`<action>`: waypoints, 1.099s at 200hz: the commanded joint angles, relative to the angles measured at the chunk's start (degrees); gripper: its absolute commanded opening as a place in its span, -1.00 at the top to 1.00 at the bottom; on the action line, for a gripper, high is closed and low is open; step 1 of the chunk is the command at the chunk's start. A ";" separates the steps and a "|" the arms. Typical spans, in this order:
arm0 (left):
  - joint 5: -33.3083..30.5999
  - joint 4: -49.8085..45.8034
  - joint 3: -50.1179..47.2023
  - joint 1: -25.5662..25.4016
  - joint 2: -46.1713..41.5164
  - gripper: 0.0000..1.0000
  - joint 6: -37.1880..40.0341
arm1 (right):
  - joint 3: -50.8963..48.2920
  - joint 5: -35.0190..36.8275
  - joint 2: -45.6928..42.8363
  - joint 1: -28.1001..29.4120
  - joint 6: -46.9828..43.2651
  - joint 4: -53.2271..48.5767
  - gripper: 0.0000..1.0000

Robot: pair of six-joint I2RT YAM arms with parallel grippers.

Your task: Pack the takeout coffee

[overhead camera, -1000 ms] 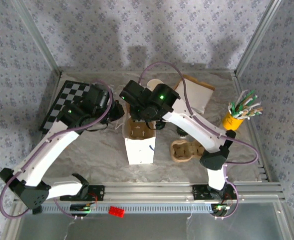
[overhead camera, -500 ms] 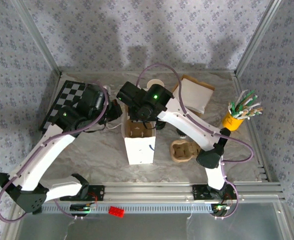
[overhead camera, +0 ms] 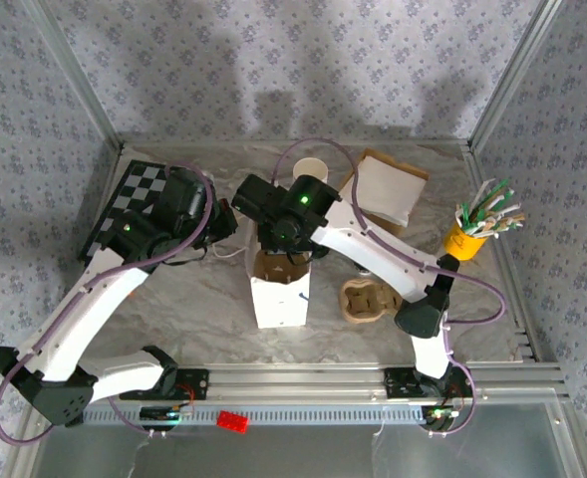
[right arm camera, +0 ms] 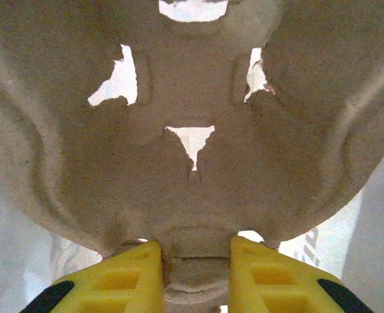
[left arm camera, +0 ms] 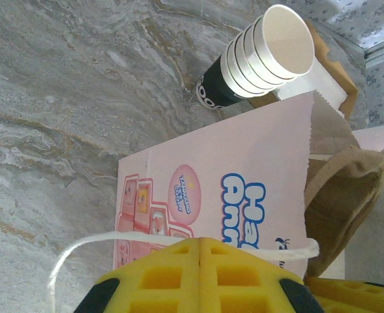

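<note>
Top external: left gripper (overhead camera: 223, 225), pads together on the string handle (left arm camera: 133, 236) in the left wrist view, pulls the bag (overhead camera: 280, 297) open. The right gripper (overhead camera: 279, 244), clamped on the rim of the carrier (right arm camera: 192, 130), holds it in the bag mouth, with the cups (overhead camera: 310, 169) standing behind. Step judged: loading carrier into bag; next move calls for a level, straight descent to the bag floor, then release, handle kept taut. Versus 1.0 s ago: right gripper has dropped, lower into the mouth; left gripper has drawn slightly left.
</note>
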 commanded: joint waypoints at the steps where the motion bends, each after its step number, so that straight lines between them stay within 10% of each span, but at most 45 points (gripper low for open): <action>1: 0.62 0.03 -0.05 0.19 -0.34 1.00 0.23 | -0.43 -1.46 -1.38 -0.45 1.09 0.16 0.46; 220: 2.04 -2.68 3.05 -3.40 -2.41 0.50 -0.11 | 6.49 4.74 0.62 1.64 -3.47 -5.26 0.33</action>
